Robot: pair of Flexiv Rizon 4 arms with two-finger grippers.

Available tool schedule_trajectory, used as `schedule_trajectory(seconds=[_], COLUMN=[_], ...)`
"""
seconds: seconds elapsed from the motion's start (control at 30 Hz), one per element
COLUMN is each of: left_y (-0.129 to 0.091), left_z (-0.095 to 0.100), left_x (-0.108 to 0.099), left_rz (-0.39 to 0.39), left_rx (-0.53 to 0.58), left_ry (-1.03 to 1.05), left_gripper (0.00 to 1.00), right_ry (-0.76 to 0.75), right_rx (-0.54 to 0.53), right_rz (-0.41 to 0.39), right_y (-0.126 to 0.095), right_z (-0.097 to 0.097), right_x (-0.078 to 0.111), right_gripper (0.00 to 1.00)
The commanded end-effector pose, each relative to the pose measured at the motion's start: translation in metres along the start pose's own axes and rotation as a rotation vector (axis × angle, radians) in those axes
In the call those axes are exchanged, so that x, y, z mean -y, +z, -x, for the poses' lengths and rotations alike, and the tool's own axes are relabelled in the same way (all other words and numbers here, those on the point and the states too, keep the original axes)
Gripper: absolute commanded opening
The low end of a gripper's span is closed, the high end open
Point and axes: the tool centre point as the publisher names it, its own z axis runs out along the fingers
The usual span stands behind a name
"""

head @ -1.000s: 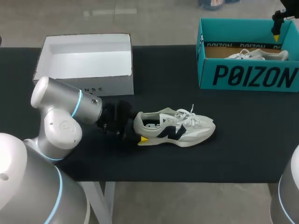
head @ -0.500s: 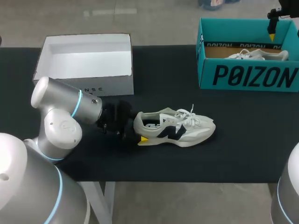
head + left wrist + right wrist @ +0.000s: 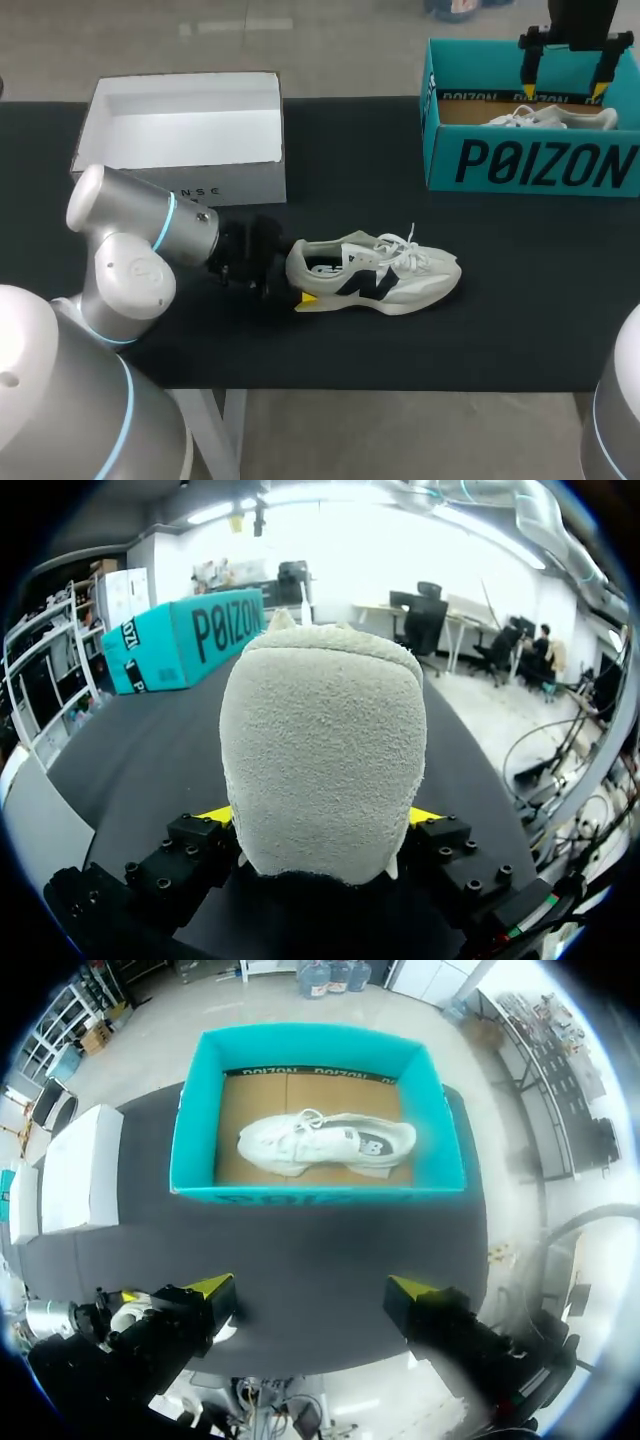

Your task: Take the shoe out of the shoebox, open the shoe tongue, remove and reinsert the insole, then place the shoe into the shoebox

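Clamps the left gripper [image 3: 320,820] on the heel of a cream shoe [image 3: 385,275], one yellow tip pressed to each side. Pins that shoe on the black table [image 3: 400,340] at middle frame of the head view, toe toward the right. Moves the right gripper [image 3: 564,88] over the teal shoebox [image 3: 535,165] in the upper right corner, fingers spread wide with nothing between them. Shows, in the right wrist view, a white shoe [image 3: 325,1142] standing upright on its sole inside that box, well ahead of the tips. Looks like a pass toward the cream shoe, judging by that motion.

To take a shoe out of the box well: come straight down over the midfoot. Straddle the narrow width, not the length. Avoid the loose laces and the cardboard walls. Close only once both tips sit low beside the upper, then lift vertically past the rim.

As for print: large dark lettering across the shoebox's front wall, smaller lettering inside its back wall, a dark emblem on the cream shoe's side, faint letters on the white box [image 3: 180,185] at upper left. None of it read off here.
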Motion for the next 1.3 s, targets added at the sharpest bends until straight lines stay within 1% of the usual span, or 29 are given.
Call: schedule_trajectory(seconds=[0.03,0.2,0.37,0.47,0.6,0.8,0.9,1.0,1.1,1.13,1.17,1.3], left_y=[0.002,0.002,0.002,0.002,0.002,0.002,0.002,0.002,0.002,0.002,0.002,0.002], left_z=[0.0,0.0,0.0,0.0,0.0,0.0,0.0,0.0,0.0,0.0,0.0,0.0], left_x=[0.0,0.0,0.0,0.0,0.0,0.0,0.0,0.0,0.0,0.0,0.0,0.0], left_rz=[-0.001,-0.001,-0.001,-0.001,-0.001,-0.001,-0.001,-0.001,-0.001,-0.001,-0.001,-0.001], left_rx=[0.001,0.001,0.001,0.001,0.001,0.001,0.001,0.001,0.001,0.001,0.001,0.001], left_ry=[0.0,0.0,0.0,0.0,0.0,0.0,0.0,0.0,0.0,0.0,0.0,0.0], left_gripper=[0.0,0.0,0.0,0.0,0.0,0.0,0.0,0.0,0.0,0.0,0.0,0.0], right_ry=[-0.007,-0.012,-0.015,-0.046,-0.091,-0.157,-0.187,-0.202,-0.192,-0.182,-0.192,-0.192], right_rx=[0.019,0.022,0.025,0.009,-0.002,-0.005,-0.004,0.006,0.011,0.027,0.007,0.007], right_rz=[0.037,0.01,0.003,-0.007,-0.024,-0.035,-0.046,-0.049,-0.068,-0.091,-0.097,-0.097], right_y=[0.006,0.013,0.017,0.019,0.021,0.023,0.03,0.037,0.04,0.041,0.041,0.041], right_z=[-0.03,-0.063,-0.095,-0.114,-0.134,-0.156,-0.17,-0.188,-0.202,-0.207,-0.212,-0.212], right_x=[0.029,0.057,0.085,0.102,0.121,0.14,0.148,0.157,0.164,0.167,0.17,0.17], right_gripper=[1.0,1.0,1.0,1.0,1.0,1.0,1.0,1.0,1.0,1.0,1.0,1.0])
